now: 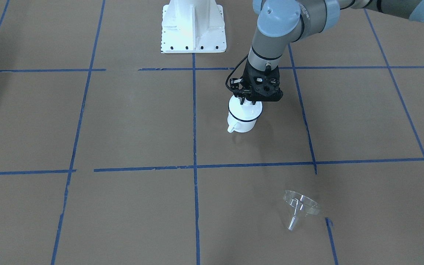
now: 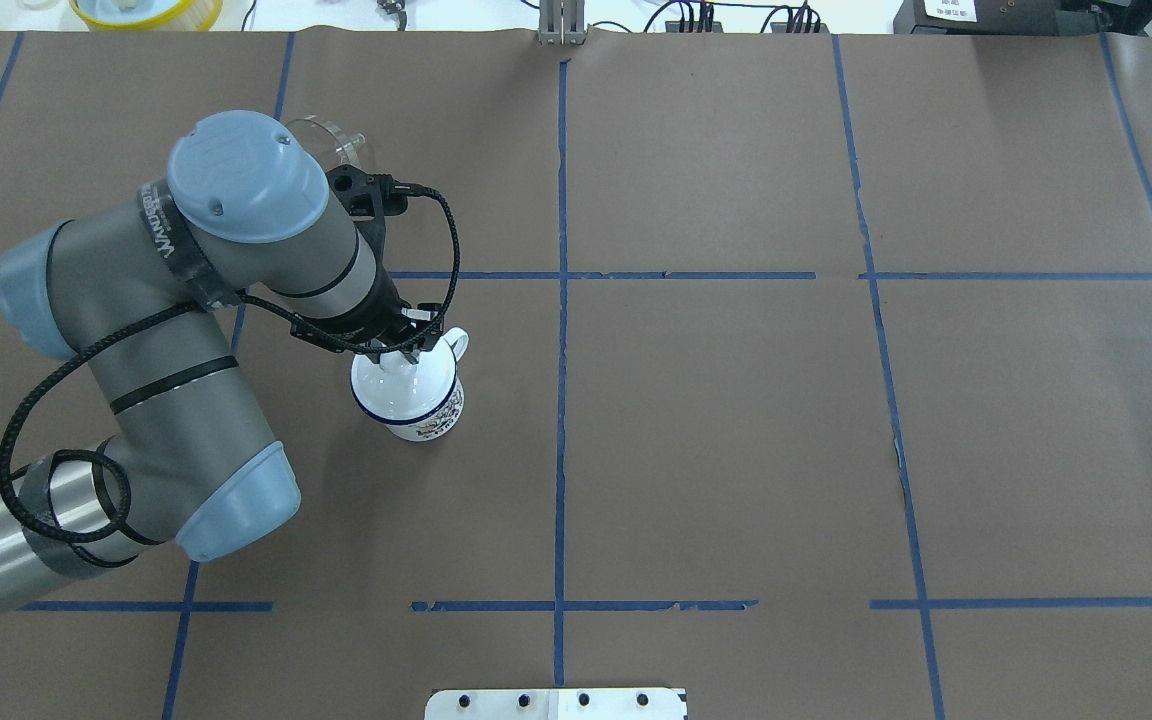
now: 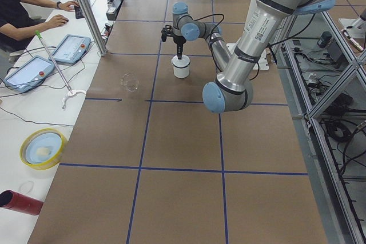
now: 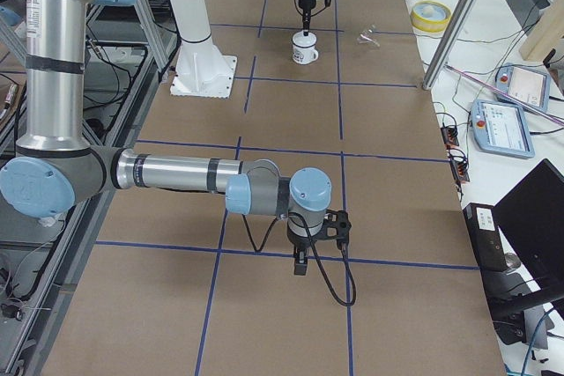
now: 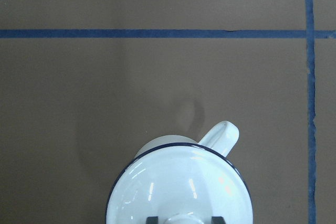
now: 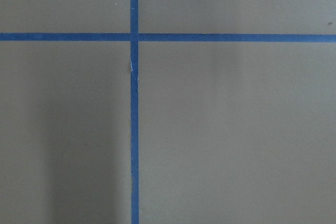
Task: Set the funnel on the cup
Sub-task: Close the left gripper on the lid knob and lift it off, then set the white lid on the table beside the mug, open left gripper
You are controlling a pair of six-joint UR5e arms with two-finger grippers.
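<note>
The cup (image 1: 242, 121) is a white mug with a dark blue rim and stands upright on the brown table, its handle (image 5: 221, 134) pointing away from the robot. A white knobbed lid (image 5: 178, 182) sits on it. My left gripper (image 1: 248, 102) is straight above the cup, with its fingers closing around the lid's knob; it also shows in the overhead view (image 2: 398, 358). The clear funnel (image 1: 300, 206) lies on its side well beyond the cup, partly hidden by my left arm in the overhead view (image 2: 326, 140). My right gripper (image 4: 300, 261) hangs far off over bare table; I cannot tell whether it is open or shut.
The robot's white base (image 1: 193, 25) stands at the table's near edge. Off the table's far left end are a yellow-rimmed bowl (image 3: 41, 147), a red cylinder (image 3: 20, 203) and an operator with tablets (image 3: 28, 72). Blue tape lines grid the table.
</note>
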